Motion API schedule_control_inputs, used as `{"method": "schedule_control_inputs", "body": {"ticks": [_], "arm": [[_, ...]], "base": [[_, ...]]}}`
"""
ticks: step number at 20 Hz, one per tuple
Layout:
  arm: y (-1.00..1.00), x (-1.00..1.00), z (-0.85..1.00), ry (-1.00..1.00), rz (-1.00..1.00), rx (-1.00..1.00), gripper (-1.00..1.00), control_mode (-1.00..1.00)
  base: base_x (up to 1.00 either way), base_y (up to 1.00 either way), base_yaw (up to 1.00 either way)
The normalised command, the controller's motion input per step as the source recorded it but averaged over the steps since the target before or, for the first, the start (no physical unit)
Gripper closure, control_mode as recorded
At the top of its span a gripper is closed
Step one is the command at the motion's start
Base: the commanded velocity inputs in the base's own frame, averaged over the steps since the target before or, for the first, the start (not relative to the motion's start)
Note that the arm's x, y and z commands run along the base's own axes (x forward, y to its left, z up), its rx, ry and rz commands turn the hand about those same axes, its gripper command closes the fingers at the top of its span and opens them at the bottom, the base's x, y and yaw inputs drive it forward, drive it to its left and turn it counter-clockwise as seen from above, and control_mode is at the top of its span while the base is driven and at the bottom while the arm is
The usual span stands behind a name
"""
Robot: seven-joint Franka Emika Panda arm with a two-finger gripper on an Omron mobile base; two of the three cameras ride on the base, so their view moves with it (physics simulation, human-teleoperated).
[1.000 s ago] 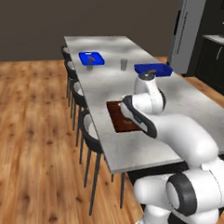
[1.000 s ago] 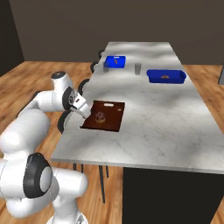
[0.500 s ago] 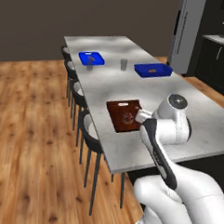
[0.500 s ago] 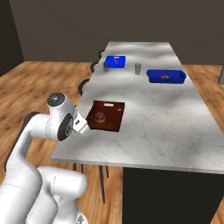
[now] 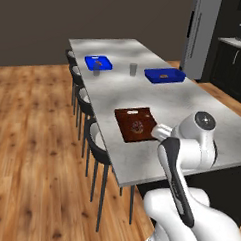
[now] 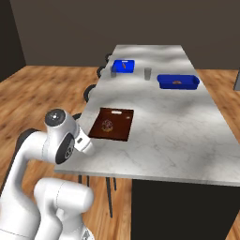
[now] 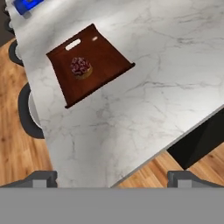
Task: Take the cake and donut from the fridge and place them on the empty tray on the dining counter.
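**One Pastry On Tray, Jaws Wide And Empty**

Found the tray [image 7: 89, 63] on the near part of the dining counter [image 7: 144, 109], close to its left edge. Noted one small speckled item at tray centre, taken for the donut [image 7: 80, 67]; cake not identified. Observed gripper [image 7: 113, 177] spread wide, holding nothing, above the counter's near edge. Judged donut light, soft, icing easily marred; best pinched gently across outer rim.
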Motion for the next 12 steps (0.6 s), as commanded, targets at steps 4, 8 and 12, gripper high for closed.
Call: {"method": "schedule_control_inputs", "body": {"ticks": [4, 8, 12], "arm": [[0.0, -0.27, 0.04, -0.02, 0.0, 0.0, -1.0, -1.0], [0.0, -0.24, 0.0, -0.03, 0.0, 0.0, -1.0, -1.0], [0.0, -0.22, 0.0, -0.03, 0.0, 0.0, -1.0, -1.0]], "base": [[0.0, 0.0, 0.0], [0.0, 0.0, 0.0], [0.0, 0.0, 0.0]]}}
